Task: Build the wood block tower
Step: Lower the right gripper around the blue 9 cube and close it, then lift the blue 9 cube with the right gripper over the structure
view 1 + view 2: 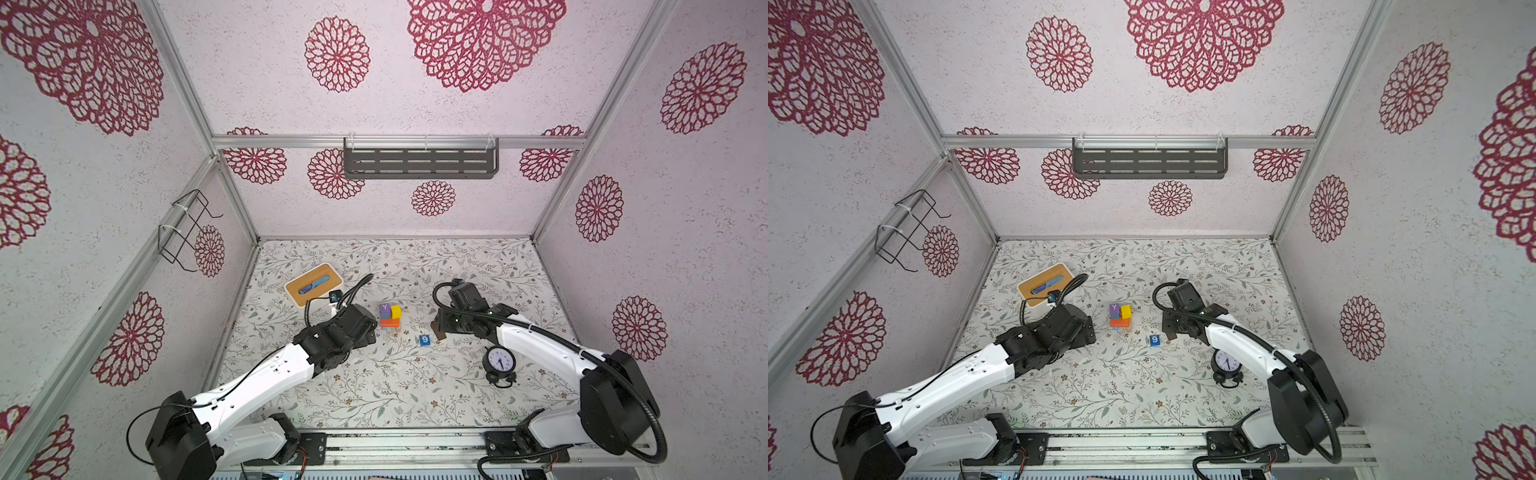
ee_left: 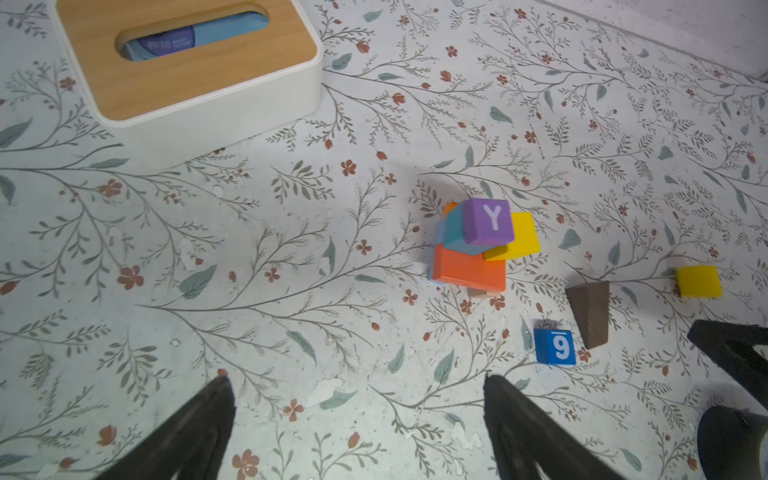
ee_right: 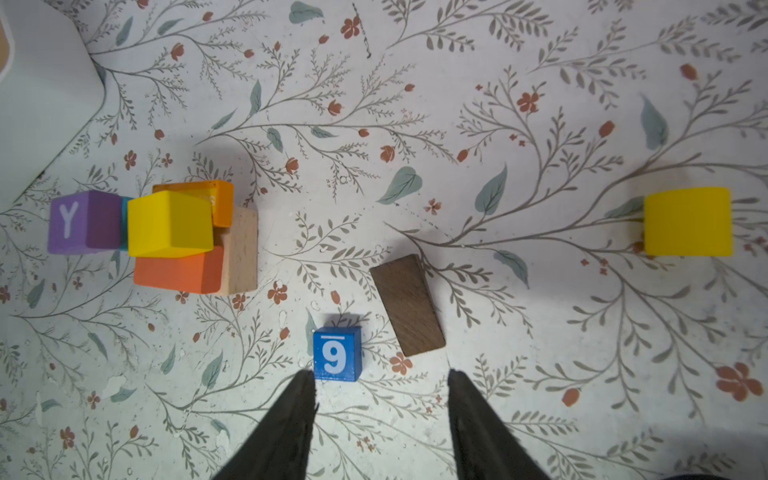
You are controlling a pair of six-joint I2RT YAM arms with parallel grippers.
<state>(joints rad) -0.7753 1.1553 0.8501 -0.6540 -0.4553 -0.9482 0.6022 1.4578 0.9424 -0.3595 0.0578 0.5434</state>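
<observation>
The floral-patterned tabletop (image 1: 395,395) has bare room toward its near edge. The white box with a slotted wooden lid (image 2: 232,104) sits apart from the multicoloured wood block tower (image 2: 478,245), which stands mid-table. The left gripper (image 2: 357,378) is spread wide and empty, and the right gripper (image 3: 380,374) is parted and empty. 3 blocks lie loose: the dark brown wooden bar (image 3: 407,305), the yellow wooden block (image 3: 688,220), and the blue "9" cube (image 3: 336,353) just beside a right fingertip.

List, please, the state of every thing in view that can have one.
tower, standing, several blocks high, layers skewed.
blue "9" cube, loose on the table.
dark brown block, lying flat, loose.
lone yellow block, loose, apart from the others.
left gripper, open, empty.
right gripper, open, empty.
white box, lid on.
</observation>
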